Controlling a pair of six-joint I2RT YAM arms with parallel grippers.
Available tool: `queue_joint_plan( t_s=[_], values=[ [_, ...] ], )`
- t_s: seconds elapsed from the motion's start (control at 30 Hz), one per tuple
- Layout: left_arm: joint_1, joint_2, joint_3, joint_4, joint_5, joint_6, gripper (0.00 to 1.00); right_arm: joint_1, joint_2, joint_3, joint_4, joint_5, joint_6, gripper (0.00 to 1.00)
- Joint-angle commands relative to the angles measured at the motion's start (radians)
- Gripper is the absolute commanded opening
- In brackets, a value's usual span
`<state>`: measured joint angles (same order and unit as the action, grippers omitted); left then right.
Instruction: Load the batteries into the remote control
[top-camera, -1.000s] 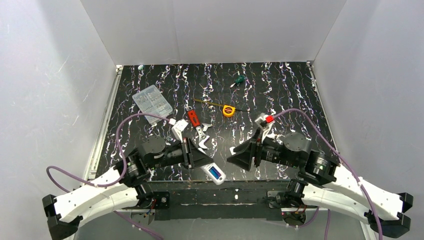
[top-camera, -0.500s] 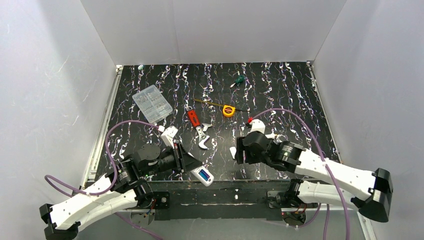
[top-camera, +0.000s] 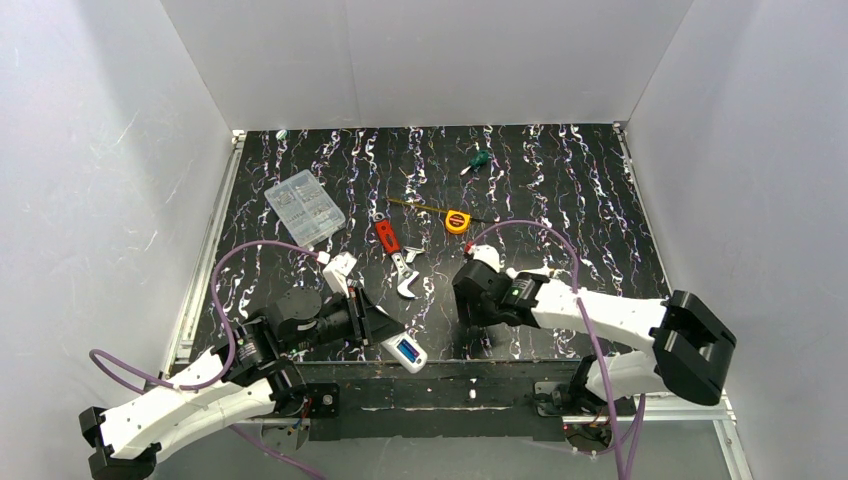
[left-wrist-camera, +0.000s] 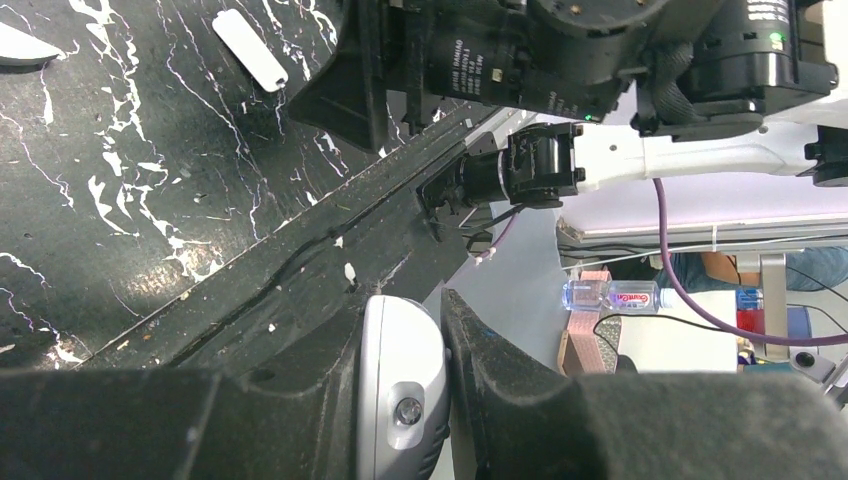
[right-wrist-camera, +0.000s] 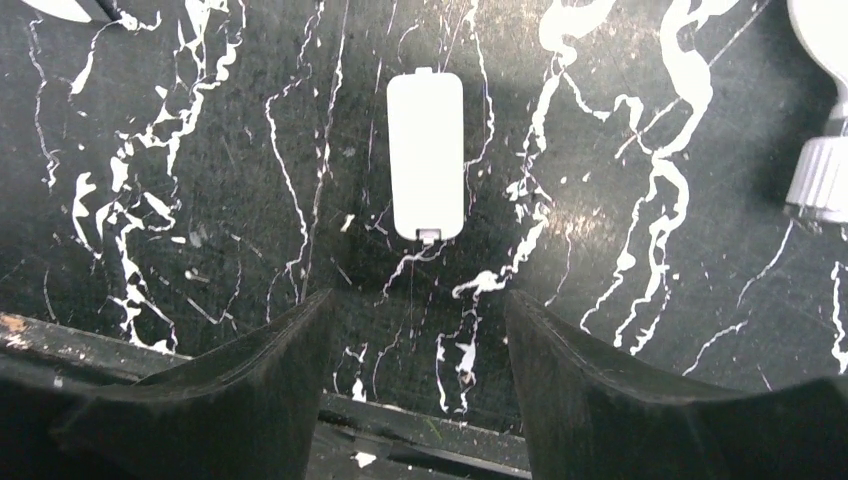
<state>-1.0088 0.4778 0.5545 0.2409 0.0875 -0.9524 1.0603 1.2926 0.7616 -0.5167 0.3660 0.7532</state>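
My left gripper (top-camera: 398, 344) is shut on the white remote control (top-camera: 406, 352) and holds it over the table's near edge. The blue patch on the remote's upturned side looks like the batteries (top-camera: 407, 349). In the left wrist view the remote control (left-wrist-camera: 400, 385) sits edge-on between the two fingers. My right gripper (top-camera: 468, 305) points down at the table, open and with nothing in it. In the right wrist view, a flat white battery cover (right-wrist-camera: 425, 155) lies on the table just beyond the open right gripper (right-wrist-camera: 417, 300). The cover (left-wrist-camera: 250, 48) also shows in the left wrist view.
A red-handled wrench (top-camera: 395, 255) lies mid-table, with a yellow tape measure (top-camera: 457, 221), a green screwdriver (top-camera: 478, 159) and a clear parts box (top-camera: 305, 207) farther back. A white pipe-like fitting (right-wrist-camera: 822, 170) lies right of the cover. The table's front rail (right-wrist-camera: 420, 425) runs under the right fingers.
The right gripper has swung away from the left gripper and turned down over the cover. The left gripper drew back to the left with the remote, then held still.
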Motion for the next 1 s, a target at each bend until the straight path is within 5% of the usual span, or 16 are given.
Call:
queue_joint_plan(
  t_s=[0.0,0.3,0.97],
  values=[
    [0.003,-0.009,0.038,0.038,-0.006,0.006,0.0,-0.048,0.035,0.005,0.1,-0.049,-0.066,0.68],
    [0.002,-0.007,0.042,0.038,-0.005,0.007,0.0,-0.092,0.117,0.005,0.175,-0.143,-0.136,0.55],
    [0.003,-0.022,0.042,0.028,-0.009,0.008,0.0,-0.093,0.236,0.046,0.13,-0.096,-0.144,0.5]
  ],
)
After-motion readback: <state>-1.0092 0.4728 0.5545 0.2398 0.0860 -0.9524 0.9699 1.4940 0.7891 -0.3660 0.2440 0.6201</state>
